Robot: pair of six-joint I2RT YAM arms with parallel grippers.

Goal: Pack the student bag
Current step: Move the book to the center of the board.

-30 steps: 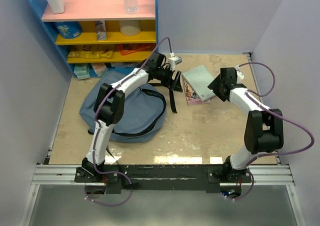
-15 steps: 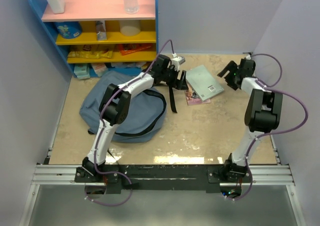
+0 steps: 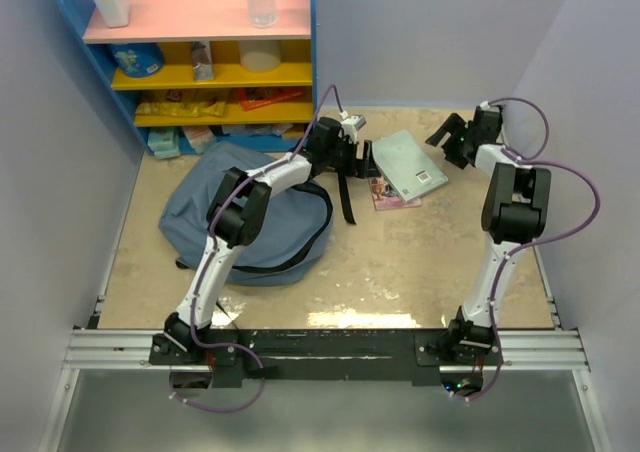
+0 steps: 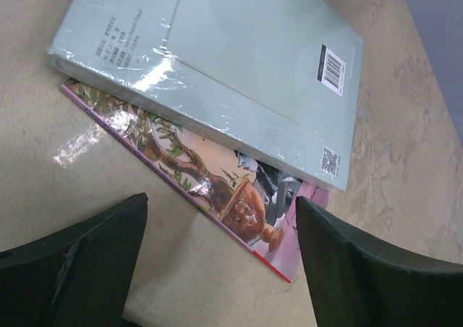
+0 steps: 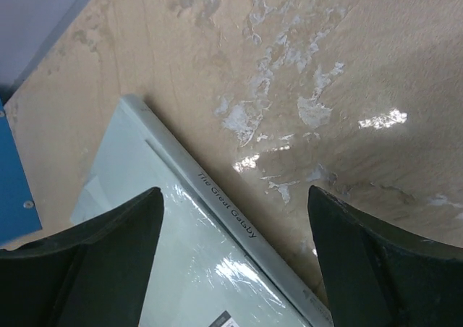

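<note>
The right arm (image 3: 508,197) has moved farther back beside the books, and the left gripper (image 3: 352,159) has crept nearer to them. On the table (image 3: 400,272), in front of the shelf (image 3: 200,52) in the far left corner, the bag (image 3: 255,217) lies slumped on the left half, a black strap (image 3: 346,197) trailing toward the books. Just right of it sit 2 books: a shrink-wrapped green book (image 4: 239,59) with "The Great Gatsby" on its spine lies atop a picture book (image 4: 231,197) whose near edge sticks out. The left gripper hovers by the picture book's left edge, jaws spread wide and gripping nothing. The right gripper (image 3: 447,142) hangs beside the green book's far right corner, its jaws likewise parted and empty.
</note>
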